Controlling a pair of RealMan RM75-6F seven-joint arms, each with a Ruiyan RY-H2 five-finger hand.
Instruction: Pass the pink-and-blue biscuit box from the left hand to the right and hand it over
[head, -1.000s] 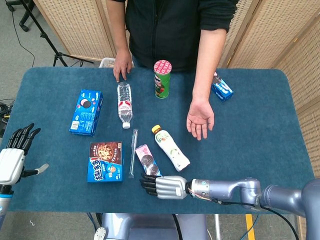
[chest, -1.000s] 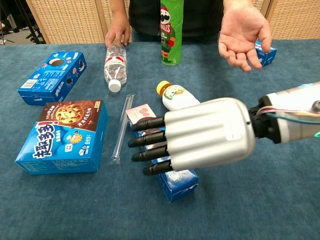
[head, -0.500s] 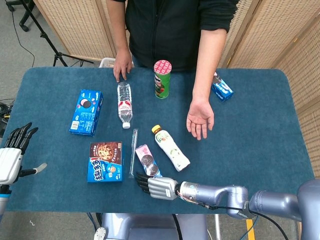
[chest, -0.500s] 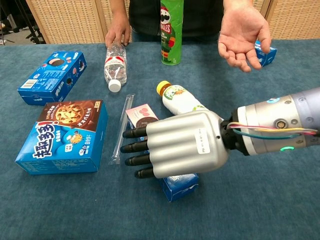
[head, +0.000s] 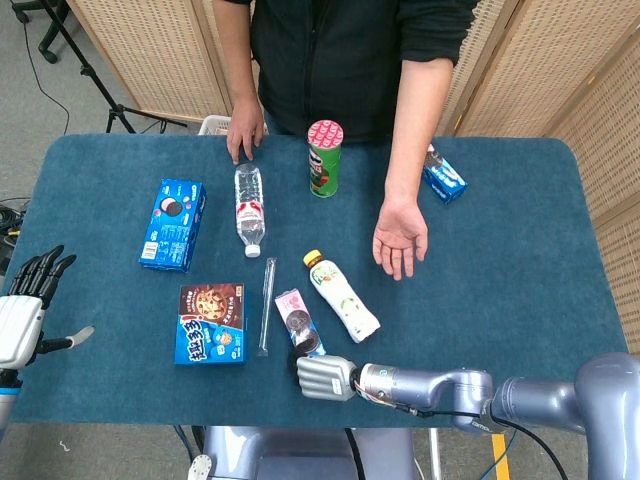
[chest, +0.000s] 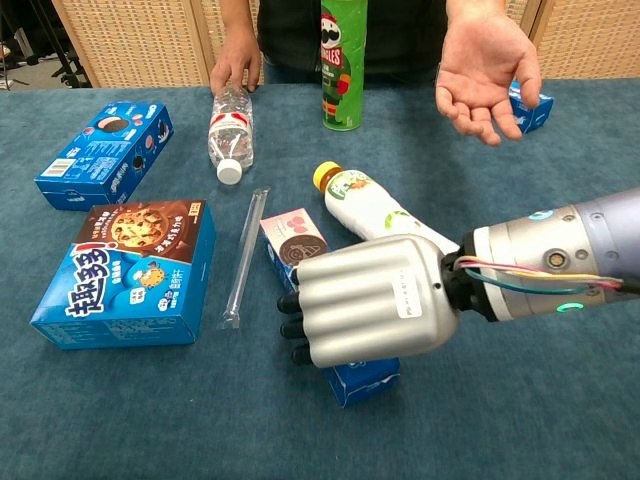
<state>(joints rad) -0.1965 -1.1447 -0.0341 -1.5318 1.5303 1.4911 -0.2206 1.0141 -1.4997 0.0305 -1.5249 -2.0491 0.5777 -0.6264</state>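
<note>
The pink-and-blue biscuit box (head: 294, 316) (chest: 294, 233) lies flat on the blue table, pink end toward the person. My right hand (head: 325, 378) (chest: 375, 312) covers its near, blue end, with the fingers curled down around the box's left side, gripping it. My left hand (head: 25, 312) is held over the table's left edge, fingers spread and holding nothing; the chest view does not show it. The person's open palm (head: 400, 237) (chest: 487, 65) rests face up at the far side.
A bottle with a yellow cap (head: 342, 295) (chest: 365, 205) lies just right of the box and a clear straw (head: 266, 305) (chest: 245, 258) just left. Further left are a cookie box (head: 211, 322) and an Oreo box (head: 173, 223). A water bottle (head: 249, 205) lies and a Pringles can (head: 323, 158) stands behind.
My right hand's fingers went from stretched flat over the box to curled around it, and the box turned slightly. The left hand stayed put.
</note>
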